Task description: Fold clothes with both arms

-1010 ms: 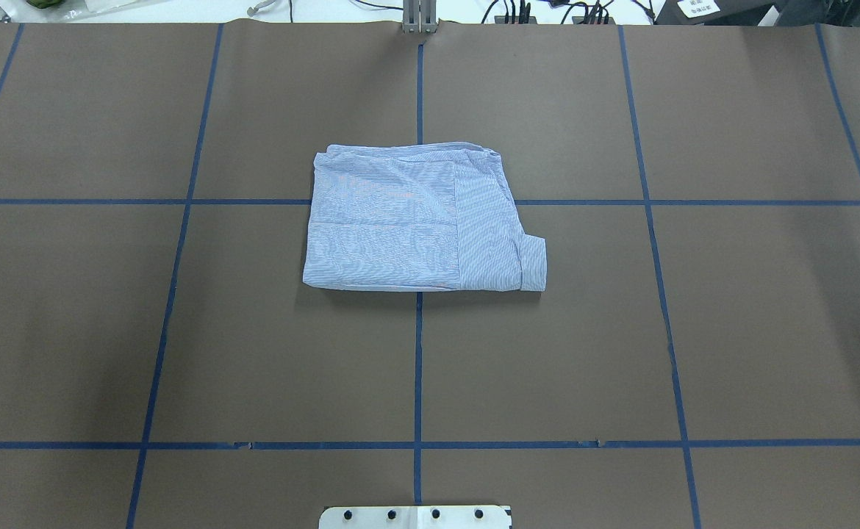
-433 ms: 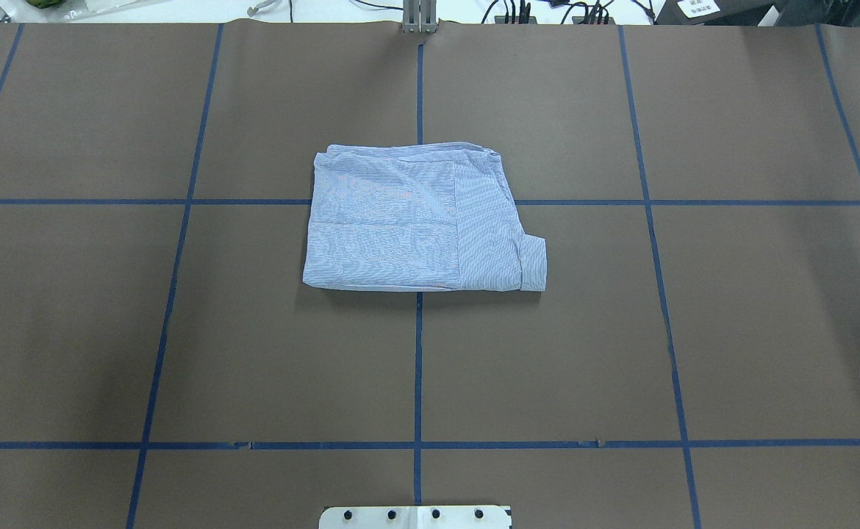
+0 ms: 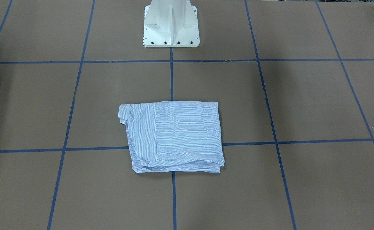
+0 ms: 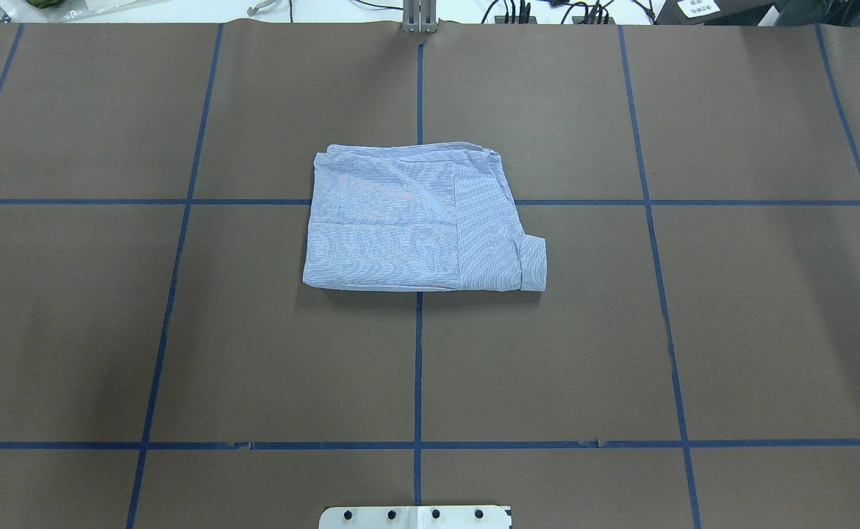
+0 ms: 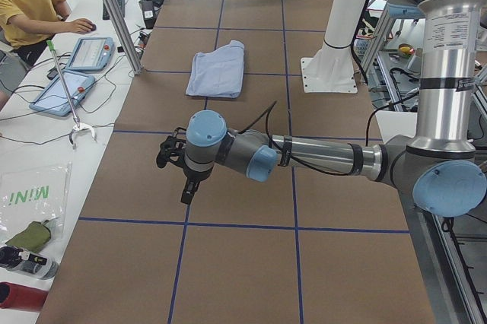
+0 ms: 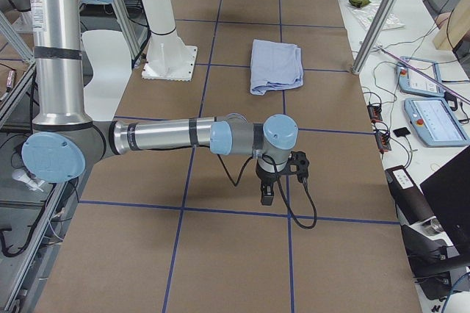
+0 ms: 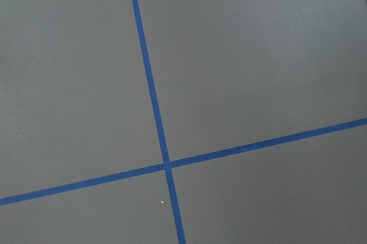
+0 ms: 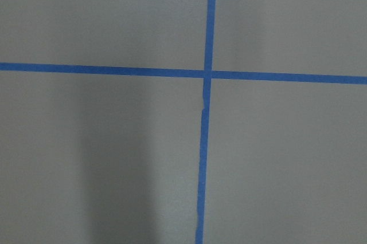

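1. The shirt (image 4: 419,220) lies folded into a compact rectangle at the centre of the table (image 4: 180,353). One cuff (image 4: 534,264) juts out at the corner nearest me on the right.
2. The left gripper (image 5: 186,191) and the right gripper (image 6: 266,194) hang over bare table, well apart from the cloth. Their jaws stand open.
3. I judge the folding nearly complete. For a clean finish I would tuck the cuff in without dragging the stack.
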Robot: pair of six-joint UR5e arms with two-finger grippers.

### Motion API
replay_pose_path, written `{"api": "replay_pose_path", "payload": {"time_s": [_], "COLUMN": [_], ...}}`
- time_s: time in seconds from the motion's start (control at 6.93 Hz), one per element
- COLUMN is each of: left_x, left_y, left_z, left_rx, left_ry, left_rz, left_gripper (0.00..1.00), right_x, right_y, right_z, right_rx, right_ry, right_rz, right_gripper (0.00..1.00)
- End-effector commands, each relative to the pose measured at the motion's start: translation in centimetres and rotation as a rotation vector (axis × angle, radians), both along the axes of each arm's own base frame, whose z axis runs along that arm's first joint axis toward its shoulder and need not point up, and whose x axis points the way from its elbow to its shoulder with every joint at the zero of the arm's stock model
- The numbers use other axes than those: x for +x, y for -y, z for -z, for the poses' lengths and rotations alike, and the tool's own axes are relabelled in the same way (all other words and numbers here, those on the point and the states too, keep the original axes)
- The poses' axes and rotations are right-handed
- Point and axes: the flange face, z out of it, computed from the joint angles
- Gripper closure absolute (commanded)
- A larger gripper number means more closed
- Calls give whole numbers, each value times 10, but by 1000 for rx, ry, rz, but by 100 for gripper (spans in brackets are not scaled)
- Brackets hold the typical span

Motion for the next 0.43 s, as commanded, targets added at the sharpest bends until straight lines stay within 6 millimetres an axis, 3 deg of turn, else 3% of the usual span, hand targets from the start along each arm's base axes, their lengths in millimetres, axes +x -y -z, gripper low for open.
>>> {"api": "replay_pose_path", "payload": {"time_s": [0.0,0.29], "left_x": [0,3], "left_y": [-1,-4], "left_z": [1,-1], "left_rx": [1,-8], "left_ry": [-5,-40], "left_rz": [-2,-17], "left_gripper": [0,0], "right_x": [4,3], "right_y": [-2,-2], "right_z": [-2,-7], "right_rx": [4,-17], "right_ry": [-30,-26], "right_rz": [2,-8], "right_gripper": [0,0]}}
